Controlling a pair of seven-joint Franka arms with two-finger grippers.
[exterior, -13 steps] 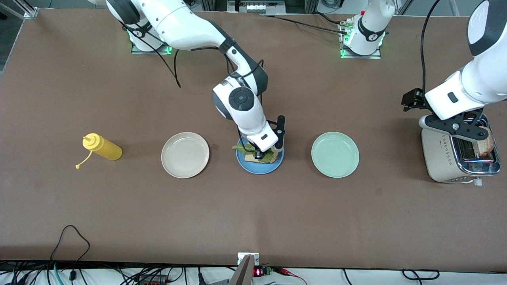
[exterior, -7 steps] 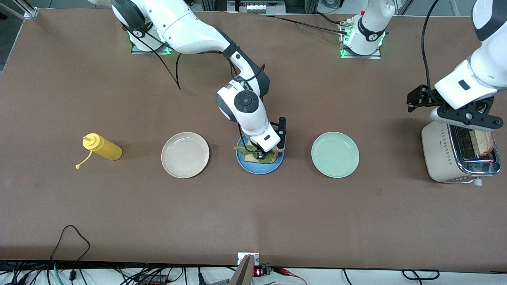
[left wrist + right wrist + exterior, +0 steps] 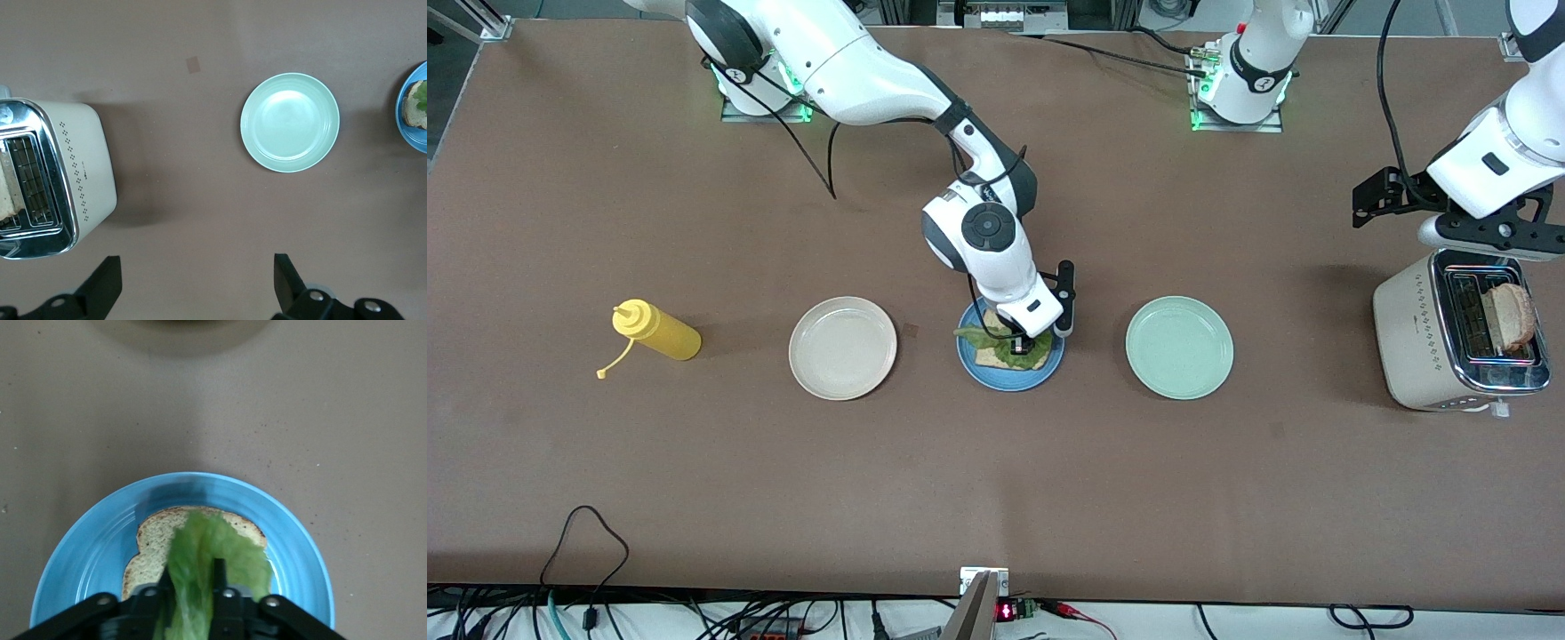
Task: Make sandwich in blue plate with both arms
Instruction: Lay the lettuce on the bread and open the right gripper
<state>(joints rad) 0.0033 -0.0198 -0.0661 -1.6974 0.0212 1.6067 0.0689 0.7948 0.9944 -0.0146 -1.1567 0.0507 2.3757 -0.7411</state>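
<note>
The blue plate (image 3: 996,378) (image 3: 87,547) sits mid-table with one toasted bread slice (image 3: 985,356) (image 3: 157,533) on it. A green lettuce leaf (image 3: 978,339) (image 3: 213,547) lies on that slice. My right gripper (image 3: 1024,345) (image 3: 190,587) is low over the plate, its fingers slightly parted with the leaf between them. A second bread slice (image 3: 1512,318) (image 3: 7,193) stands in a slot of the toaster (image 3: 1414,347) (image 3: 87,173). My left gripper (image 3: 1489,238) (image 3: 195,280) hangs open and empty over the table beside the toaster.
A beige plate (image 3: 842,348) and a pale green plate (image 3: 1179,348) (image 3: 290,122) flank the blue one. A yellow squeeze bottle (image 3: 656,331) lies toward the right arm's end. The blue plate's edge (image 3: 415,133) shows in the left wrist view.
My left gripper has moved back from the toaster toward the arm bases, leaving the slice in its slot. The right gripper's fingers have parted on the lettuce over the plate.
</note>
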